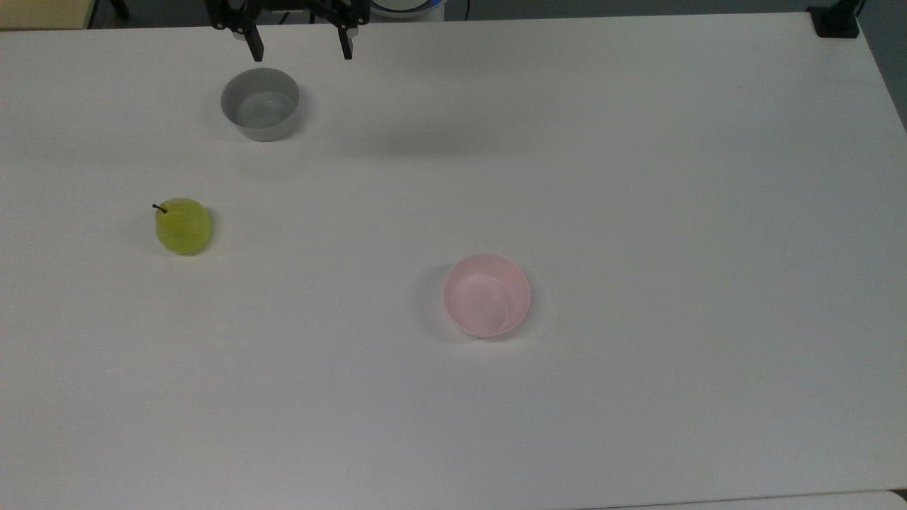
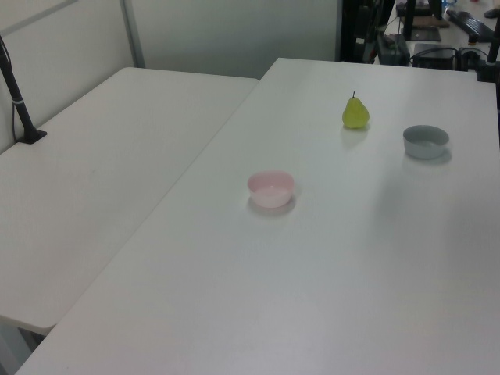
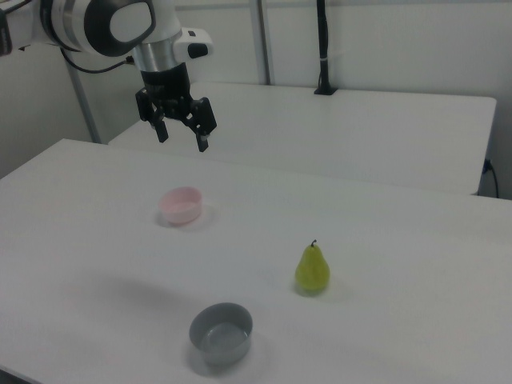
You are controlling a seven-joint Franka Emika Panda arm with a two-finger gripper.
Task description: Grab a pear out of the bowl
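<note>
The yellow-green pear (image 1: pixel 183 226) (image 2: pixel 355 114) (image 3: pixel 313 270) stands upright on the white table, outside any bowl. The pale pink bowl (image 1: pixel 487 295) (image 2: pixel 271 188) (image 3: pixel 182 205) sits empty near the table's middle. My gripper (image 1: pixel 300 49) (image 3: pixel 182 138) hangs open and empty high above the table, at the top view's upper edge just beyond the grey bowl, far from the pear and the pink bowl.
A grey bowl (image 1: pixel 260 103) (image 2: pixel 426 141) (image 3: pixel 221 332) stands empty near the top view's upper left. A second white table (image 2: pixel 94 156) adjoins on the left view's left, with a black post (image 2: pixel 17 98) on it. A black clamp (image 1: pixel 836 20) sits at the top view's upper right corner.
</note>
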